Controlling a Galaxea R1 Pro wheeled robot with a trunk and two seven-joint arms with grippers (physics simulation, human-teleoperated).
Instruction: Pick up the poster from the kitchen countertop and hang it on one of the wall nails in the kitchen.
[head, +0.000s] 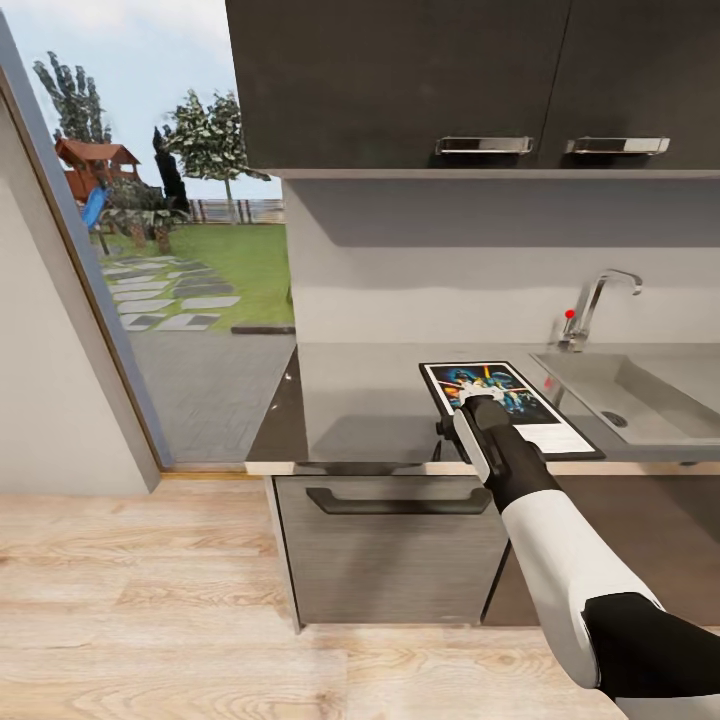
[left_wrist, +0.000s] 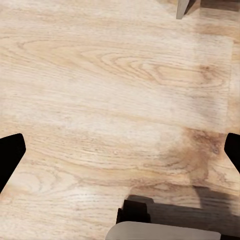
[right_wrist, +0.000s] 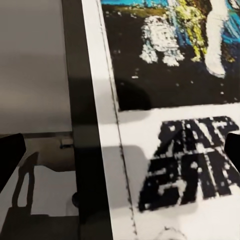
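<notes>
Both right gripper (right_wrist: 120, 150) fingers spread wide over poster (right_wrist: 165, 125)

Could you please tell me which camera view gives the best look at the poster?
The head view: the poster lies flat on the kitchen countertop, partly overlapped by the right arm. The right wrist view crops it close; the left wrist view faces floor.

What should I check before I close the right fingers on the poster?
1. Poster flat on the kitchen countertop: ok.
2. Right gripper over the poster's black frame edge: ok.
3. Right fingers spread wide: ok.
4. Fingers actually touching the frame: cannot tell.
5. Left gripper free, above the wooden floor: ok.
6. Wall nail located: cannot tell.
</notes>
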